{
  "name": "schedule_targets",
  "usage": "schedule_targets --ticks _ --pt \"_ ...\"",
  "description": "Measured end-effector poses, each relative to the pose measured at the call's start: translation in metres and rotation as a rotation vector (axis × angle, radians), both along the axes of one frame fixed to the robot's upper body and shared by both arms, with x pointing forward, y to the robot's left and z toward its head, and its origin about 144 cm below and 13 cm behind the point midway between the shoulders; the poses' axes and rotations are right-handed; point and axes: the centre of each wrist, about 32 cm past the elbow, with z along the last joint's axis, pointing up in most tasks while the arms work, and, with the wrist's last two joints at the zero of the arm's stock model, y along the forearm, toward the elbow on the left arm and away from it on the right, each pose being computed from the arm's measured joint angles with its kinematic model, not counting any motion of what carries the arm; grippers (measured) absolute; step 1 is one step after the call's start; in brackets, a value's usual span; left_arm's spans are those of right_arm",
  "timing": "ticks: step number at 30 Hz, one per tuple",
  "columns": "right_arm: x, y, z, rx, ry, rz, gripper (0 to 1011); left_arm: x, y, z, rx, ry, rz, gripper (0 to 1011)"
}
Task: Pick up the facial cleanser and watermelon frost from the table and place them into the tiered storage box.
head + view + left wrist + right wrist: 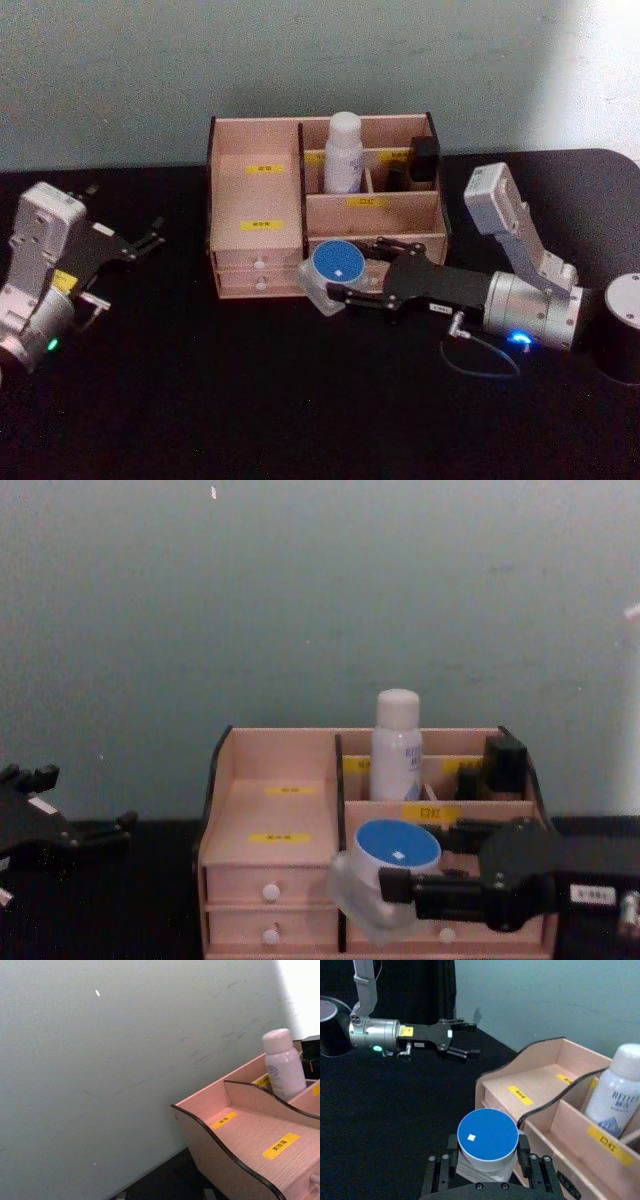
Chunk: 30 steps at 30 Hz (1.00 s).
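The watermelon frost (pixel 337 268), a squat clear jar with a blue lid, is held slightly tilted in front of the drawers of the tiered storage box (pixel 255 205). My right gripper (pixel 348 274) is shut on it. In the right wrist view the black fingers (pixel 522 1147) press both sides of the jar (pixel 487 1140). The facial cleanser (pixel 343 152), a white bottle, stands upright in a back compartment of the box (pixel 280 820), and shows as the facial cleanser (pixel 397 745) from the chest too. My left gripper (pixel 150 240) rests open at the left, away from the box.
A small dark bottle (pixel 424 160) stands in the box's back right compartment. A black cylinder (pixel 625 328) sits at the table's right edge, just beyond my right arm. The wall rises close behind the box (pixel 240 1135).
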Motion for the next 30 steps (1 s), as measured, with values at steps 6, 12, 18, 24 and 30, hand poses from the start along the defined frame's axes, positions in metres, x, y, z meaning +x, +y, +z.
schedule_targets --ticks 6,12,18,24,30 --pt "0.008 0.005 0.005 0.002 -0.014 0.013 715 0.0 0.0 0.0 0.0 0.0 0.0 1001" --pt "0.018 0.013 0.009 -0.004 -0.027 0.021 715 0.0 0.0 0.0 0.0 0.0 0.0 1001" --pt "0.027 0.022 0.012 -0.005 -0.038 0.03 715 0.0 0.0 0.0 0.0 0.0 0.0 1001" --pt "0.036 0.032 0.016 0.002 -0.055 0.043 715 0.0 0.0 0.0 0.0 0.0 0.0 1001" --pt "0.045 0.041 0.018 0.004 -0.062 0.039 715 0.0 0.0 0.0 0.0 0.0 0.0 1001"
